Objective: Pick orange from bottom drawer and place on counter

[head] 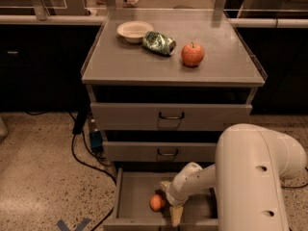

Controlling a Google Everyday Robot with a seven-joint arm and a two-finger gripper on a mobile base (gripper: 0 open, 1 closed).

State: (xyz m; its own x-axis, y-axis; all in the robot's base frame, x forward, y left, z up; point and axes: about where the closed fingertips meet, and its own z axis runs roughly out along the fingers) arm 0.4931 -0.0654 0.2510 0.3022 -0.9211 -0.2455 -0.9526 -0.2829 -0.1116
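Orange sits on the floor of the bottom drawer, just left of the gripper, roughly level with the gap between its two fingers. Can't tell if it touches either one. Bottom drawer is pulled out, and the orange is toward its front.

Gripper is down inside the drawer, fingers spread wide. One tan finger is at the drawer's front edge, the other further back, just behind the orange. Nothing is clamped. The white arm reaches in from the gripper's right, and its bulky housing fills the lower right of the view.

Directly above the gripper is the middle drawer, closed, with a dark wire handle. Above that is the top drawer, same handle, also closed.

The counter is well above the gripper. On it are a red apple with stem, a crushed green can lying on its side left of the apple, and a pale bowl further left, just beside the can.

A black cable runs on the speckled floor, far left of the gripper, beside the cabinet.
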